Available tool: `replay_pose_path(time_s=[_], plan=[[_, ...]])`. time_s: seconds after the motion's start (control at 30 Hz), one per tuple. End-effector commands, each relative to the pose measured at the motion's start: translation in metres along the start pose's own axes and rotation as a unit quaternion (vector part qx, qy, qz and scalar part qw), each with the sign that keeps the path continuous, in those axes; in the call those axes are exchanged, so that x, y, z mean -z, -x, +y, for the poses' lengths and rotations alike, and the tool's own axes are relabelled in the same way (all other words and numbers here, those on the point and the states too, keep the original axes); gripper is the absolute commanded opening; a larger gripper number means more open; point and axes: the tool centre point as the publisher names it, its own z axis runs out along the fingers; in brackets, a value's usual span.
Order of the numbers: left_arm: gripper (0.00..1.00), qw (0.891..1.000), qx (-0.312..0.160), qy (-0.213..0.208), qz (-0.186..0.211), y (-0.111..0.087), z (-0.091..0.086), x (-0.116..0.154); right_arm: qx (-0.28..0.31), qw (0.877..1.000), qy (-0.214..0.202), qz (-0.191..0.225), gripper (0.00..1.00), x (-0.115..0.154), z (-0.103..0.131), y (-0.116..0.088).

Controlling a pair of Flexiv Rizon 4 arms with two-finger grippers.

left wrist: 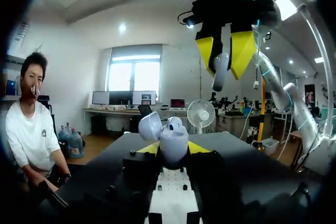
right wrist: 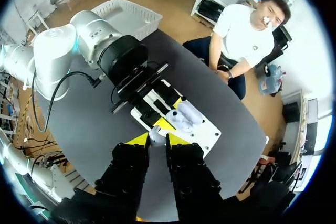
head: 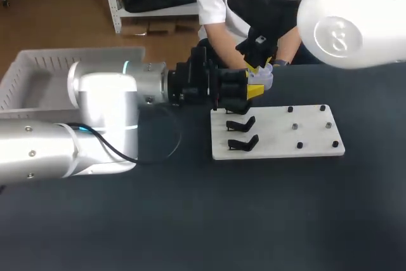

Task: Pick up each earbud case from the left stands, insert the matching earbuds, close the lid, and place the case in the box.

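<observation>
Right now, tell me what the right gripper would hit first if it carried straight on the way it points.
Most likely the open case held in the left gripper: it lies just ahead of the earbud that the right gripper holds. Depth is unclear.

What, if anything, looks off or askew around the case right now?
Nothing stands out. The earbud case sits upright, lid open, between the fingers of the left gripper; the right gripper holds the earbud above it, not touching. The white board lies flat on the table.
</observation>
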Motion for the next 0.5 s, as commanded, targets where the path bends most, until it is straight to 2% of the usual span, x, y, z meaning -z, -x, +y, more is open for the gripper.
replay_pose_path(time_s=[0.03, 0.13, 0.5], plan=[[0.00, 1.000, -0.002, 0.004, -0.001, -0.0004, -0.0019, -0.0006, -0.002, 1.000, 0.005, 0.009, 0.00, -0.0081, -0.0047, 0.0095], [0.00, 1.000, -0.002, 0.004, -0.001, -0.0004, -0.0019, -0.0006, -0.016, 1.000, 0.003, -0.002, 0.00, -0.0106, -0.0078, 0.0109], [0.00, 1.000, -0.002, 0.004, -0.001, -0.0004, -0.0019, -0.0006, -0.016, 1.000, 0.003, -0.002, 0.00, -0.0106, -0.0078, 0.0109]])
